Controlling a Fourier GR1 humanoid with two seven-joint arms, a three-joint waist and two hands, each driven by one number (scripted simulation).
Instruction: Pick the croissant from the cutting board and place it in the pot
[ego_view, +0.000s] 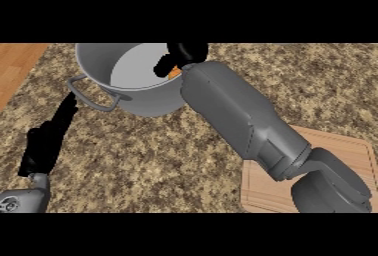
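Croissant (174, 73): only a small orange sliver visible, pinched in the right robot hand (177, 59), at the near rim of the pot (140, 95) and over its opening. Fingers of that hand curled down around the pastry, so most of it is hidden; cannot tell whether it already touches the pot's inner wall or hangs clear. Right forearm stretches diagonally from lower right, crossing above the cutting board (347, 150), which shows bare wood where visible, part of it covered by the arm. Pot stands upright on the speckled desk (162, 160), grey, one loop handle facing the viewer's left. Left robot hand (46, 142) lies low at the left edge, fingers straight and pointing up toward the pot handle, holding nothing, resting. Judgement: pick done, carry essentially done; what remains is opening the fingers to let the croissant fall inside, then drawing the arm away
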